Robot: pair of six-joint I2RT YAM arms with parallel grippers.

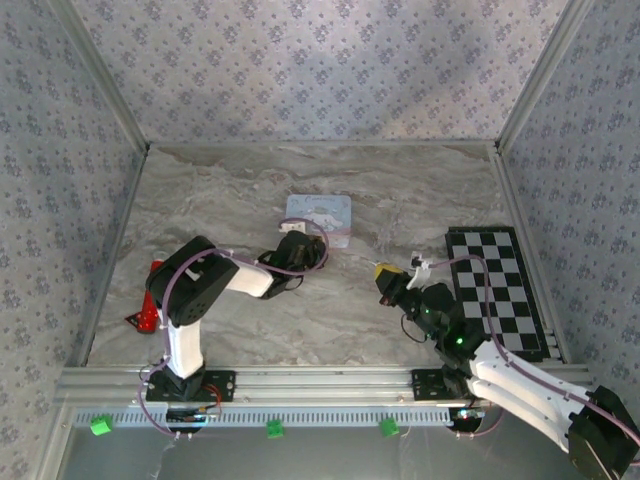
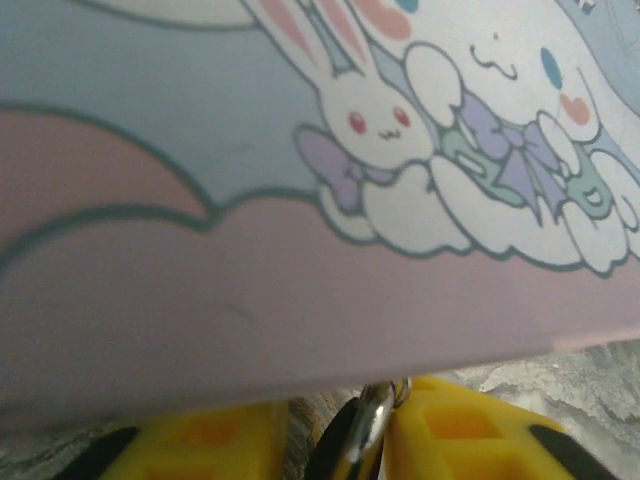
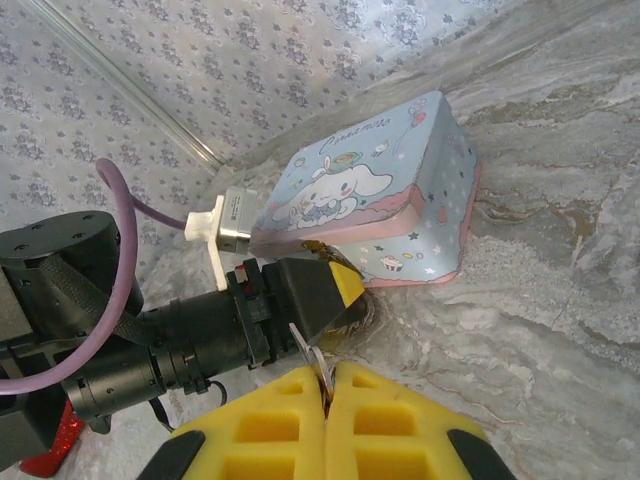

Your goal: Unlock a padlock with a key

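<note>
Padlock [image 2: 372, 410] lies beside the tin [image 2: 300, 200], between the left claw [image 2: 335, 445] fingers; whether they grip it we cannot tell. Right claw [image 3: 325, 400] clenches the key [image 3: 312, 355]: we should pin it firmly before aligning.

The setting is a robotics lab test cell. Wallpapered panels [image 1: 320, 70] in metal framing enclose a marble-patterned table [image 1: 400, 190]. The left arm [image 1: 195, 290] and right arm [image 1: 520, 385] are bolted to an aluminium rail [image 1: 320, 381] along the bottom of the frame. A black-and-white checkerboard [image 1: 510, 300] lies at right.
</note>
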